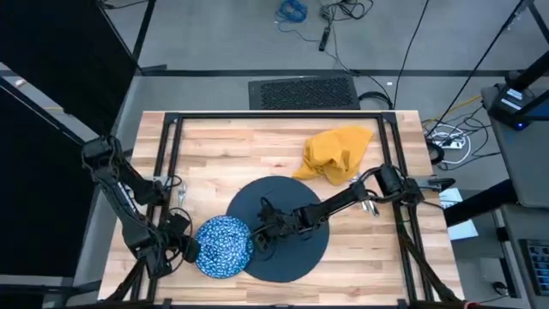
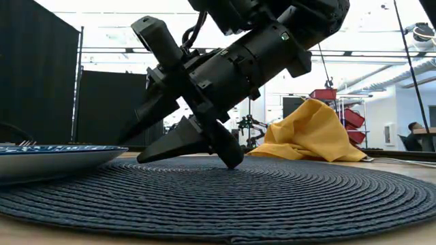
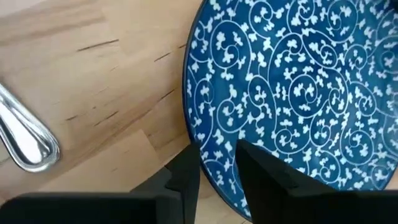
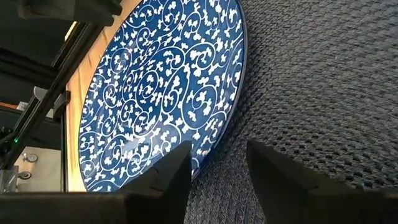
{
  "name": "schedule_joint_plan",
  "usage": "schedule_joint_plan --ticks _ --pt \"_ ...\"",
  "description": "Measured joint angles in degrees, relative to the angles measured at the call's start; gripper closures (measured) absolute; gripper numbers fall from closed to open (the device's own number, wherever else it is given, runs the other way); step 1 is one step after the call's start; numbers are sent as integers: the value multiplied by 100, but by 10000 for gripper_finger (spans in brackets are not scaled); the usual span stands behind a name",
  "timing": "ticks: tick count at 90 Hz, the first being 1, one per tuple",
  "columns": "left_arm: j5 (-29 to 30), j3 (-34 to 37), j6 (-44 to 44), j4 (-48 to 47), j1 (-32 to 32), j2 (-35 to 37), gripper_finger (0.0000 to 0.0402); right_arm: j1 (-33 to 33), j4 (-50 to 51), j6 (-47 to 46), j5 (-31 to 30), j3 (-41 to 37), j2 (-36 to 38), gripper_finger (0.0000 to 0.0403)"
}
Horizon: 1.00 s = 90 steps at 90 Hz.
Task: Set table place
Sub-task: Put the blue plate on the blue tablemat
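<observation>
Blue-and-white patterned dish [image 1: 224, 246] lies on the pale wood desk [image 1: 214, 154], its edge over the rim of the dark woven round placemat [image 1: 292, 225]. The left tool [image 3: 214, 168] is spread around the dish's rim. The right tool [image 4: 217, 171] is spread too, its tips on the placemat just beside the dish. A mustard-yellow napkin [image 1: 336, 153] lies crumpled behind the placemat. A silver utensil [image 3: 25, 140] lies near the dish.

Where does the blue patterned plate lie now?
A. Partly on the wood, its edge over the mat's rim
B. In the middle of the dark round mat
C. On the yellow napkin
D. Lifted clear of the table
A: the plate rests on the table with one edge overlapping the mat; the right wrist view shows that overlap.
</observation>
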<state>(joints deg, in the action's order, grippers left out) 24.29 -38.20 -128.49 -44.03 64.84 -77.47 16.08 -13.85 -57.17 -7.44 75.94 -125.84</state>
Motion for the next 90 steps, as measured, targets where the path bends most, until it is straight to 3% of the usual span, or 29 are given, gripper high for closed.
schedule_joint_plan --ticks 64,75,90 --pt "-42 212 -105 626 -146 -140 312 2 -4 66 2 -2 -2 257" --pt "-65 212 350 616 -234 -101 312 13 -4 66 7 -2 -2 257" --pt "465 221 1437 572 -409 91 312 13 -4 85 4 -2 -4 257"
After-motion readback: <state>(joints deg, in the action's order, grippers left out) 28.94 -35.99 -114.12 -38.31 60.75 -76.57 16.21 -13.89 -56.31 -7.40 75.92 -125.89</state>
